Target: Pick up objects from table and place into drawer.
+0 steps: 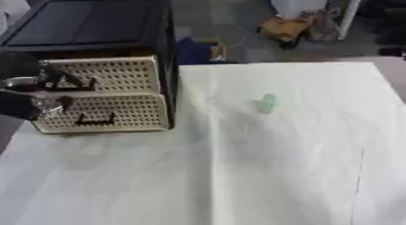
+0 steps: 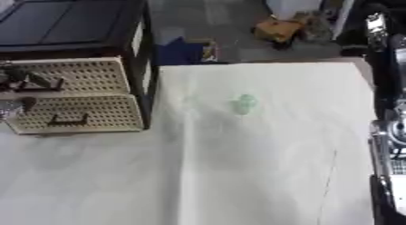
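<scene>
White cloth covers the bench (image 1: pixel 262 174), creased down its middle. At its left end stands a black cabinet (image 1: pixel 87 24) with 2 cream perforated drawers: the upper drawer (image 1: pixel 111 74) and the lower drawer (image 1: pixel 111 111), each with a dark handle.

Only the left eye view shows the left arm reaching in from the left edge, its left robot hand (image 1: pixel 49 105) at the front of the drawers, touching or just before them at the upper drawer's handle; whether its fingers are curled or straight I cannot tell. The right eye view shows just a scrap of that robot hand at its left edge, but it alone shows black and silver parts of the right arm (image 2: pixel 389 142) down its right edge. The right robot hand shows only there.

A small pale green object (image 1: pixel 267 102) lies on the cloth, alone near the bench's middle, well apart from the left robot hand and to the right of the drawers.

Beyond the bench lies a grey floor with a blue box (image 1: pixel 196 51) and an orange-brown thing (image 1: pixel 284 29).
</scene>
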